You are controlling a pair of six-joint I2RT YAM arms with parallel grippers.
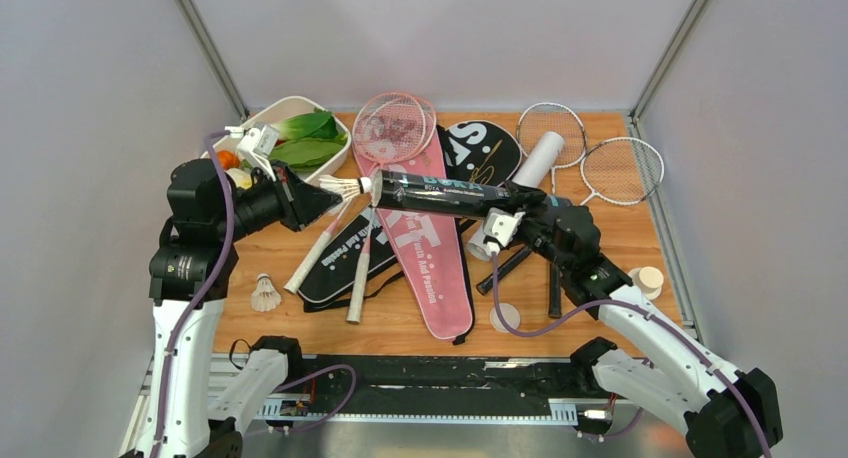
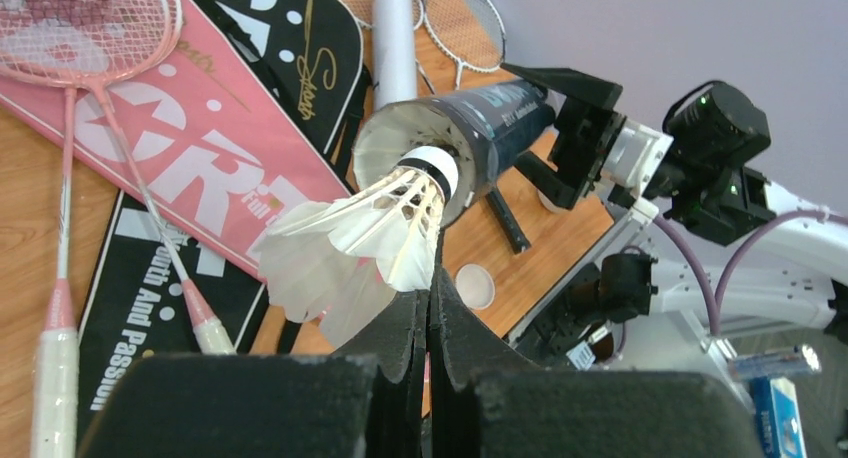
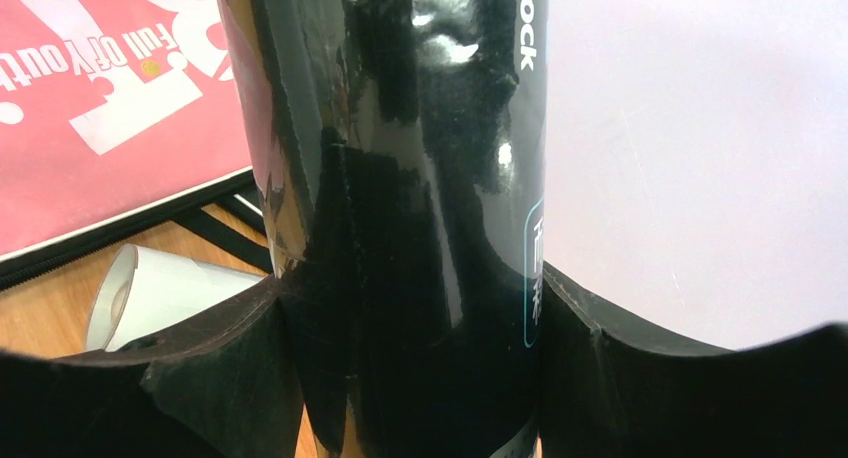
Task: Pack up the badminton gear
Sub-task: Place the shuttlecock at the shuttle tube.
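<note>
**Top, left-wrist and right-wrist views.** My left gripper (image 2: 430,300) is pressed together on the feather skirt of a white shuttlecock (image 2: 372,228), pinching the feathers at their lower edge. The shuttlecock's cork end points away from me and sits at the open mouth of the black tube (image 2: 482,126); I cannot tell whether the cork is past the rim.

My right gripper (image 3: 412,328) is clamped around the black tube, one finger on each side of its glossy wall. It holds the tube roughly level above the tabletop (image 1: 620,228), with the mouth turned toward my left arm.

Below the tube lies the pink cover (image 1: 432,268), printed with large white letters. A black cover (image 1: 340,270) lies beside it on the left, partly under it. The pink rackets (image 1: 392,128) lie across both covers, heads toward the far edge.

A second shuttlecock (image 1: 265,294) stands on the wood near my left arm, well apart from the rest. A white tube (image 1: 538,160) lies behind the black one, and two silver rackets (image 1: 620,170) lie at the far right corner. A white dish (image 1: 278,111) of greens sits at the far left. A round lid (image 1: 504,317) lies near the pink cover's lower end.
</note>
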